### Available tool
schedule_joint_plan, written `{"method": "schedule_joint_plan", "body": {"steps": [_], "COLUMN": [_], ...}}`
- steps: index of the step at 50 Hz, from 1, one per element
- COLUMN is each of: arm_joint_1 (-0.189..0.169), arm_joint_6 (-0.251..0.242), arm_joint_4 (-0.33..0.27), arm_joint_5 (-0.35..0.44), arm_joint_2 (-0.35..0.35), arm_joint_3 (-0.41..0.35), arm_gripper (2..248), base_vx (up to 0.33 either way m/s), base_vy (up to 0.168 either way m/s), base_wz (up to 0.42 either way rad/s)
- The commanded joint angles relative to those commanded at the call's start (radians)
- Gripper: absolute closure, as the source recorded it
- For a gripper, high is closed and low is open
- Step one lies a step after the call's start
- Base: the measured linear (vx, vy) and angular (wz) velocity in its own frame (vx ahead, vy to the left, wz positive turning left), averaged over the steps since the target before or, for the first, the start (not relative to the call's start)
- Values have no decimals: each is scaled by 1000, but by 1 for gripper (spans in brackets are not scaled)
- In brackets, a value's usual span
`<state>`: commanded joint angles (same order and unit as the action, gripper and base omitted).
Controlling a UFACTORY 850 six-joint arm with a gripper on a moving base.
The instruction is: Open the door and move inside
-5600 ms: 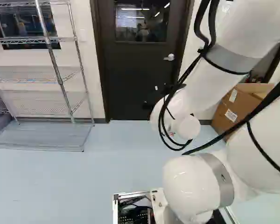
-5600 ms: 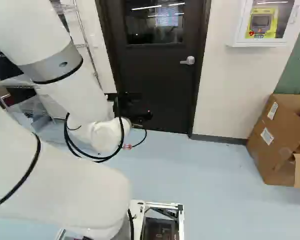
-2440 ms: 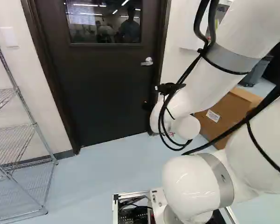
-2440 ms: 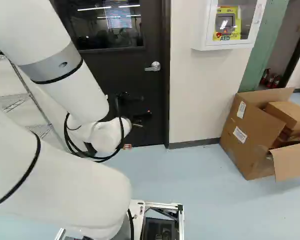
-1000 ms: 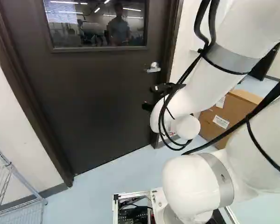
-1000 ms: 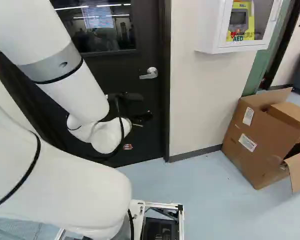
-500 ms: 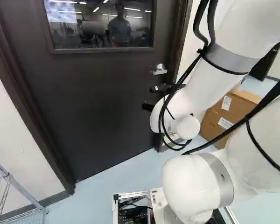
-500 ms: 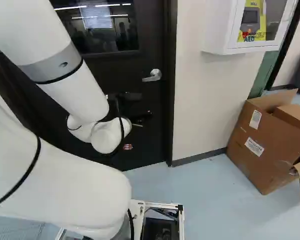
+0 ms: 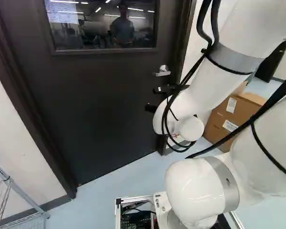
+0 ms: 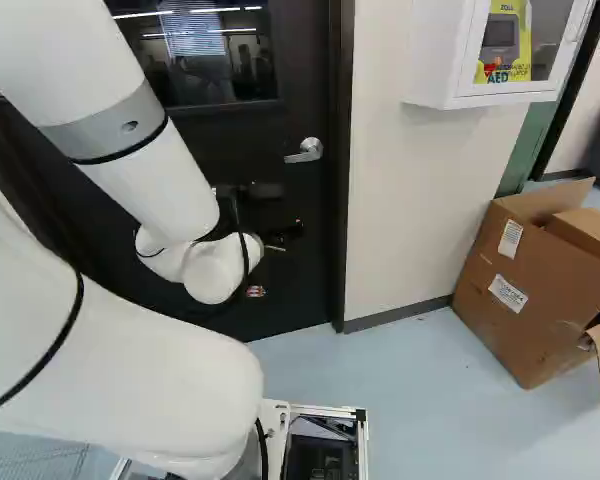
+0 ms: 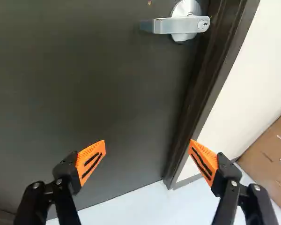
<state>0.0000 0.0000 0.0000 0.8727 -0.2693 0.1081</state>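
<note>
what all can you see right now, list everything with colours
door: one, dark, ahead, closed
window: one, dark, in the door
handle: one, silver, on the door by the frame
door frame: one, dark, around the door
wall: white, beside the frame
floor: pale blue, below
cardboard box: one, brown, right of the right base view
cabinet: one, white, on the wall
wire shelf: one, silver, left of the left base view
arm: one, white, before the door
gripper: one, black, fingers open
pads: two, orange, on the fingers

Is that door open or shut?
Shut: in the wrist view, the door meets its frame beside the lever handle, with no gap showing.
</note>
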Motion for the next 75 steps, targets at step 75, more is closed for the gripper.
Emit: {"method": "schedule_joint_plan", "body": {"steps": [75], "arm_joint_1": [-29], "arm_joint_6": [0], "arm_joint_4": [-2], "arm_joint_5": [27], "arm_joint_2": [-38], "arm_joint_3": [151], "arm_gripper": [3], "base_vx": [0], "base_vy": [0], "base_wz": [0]}}
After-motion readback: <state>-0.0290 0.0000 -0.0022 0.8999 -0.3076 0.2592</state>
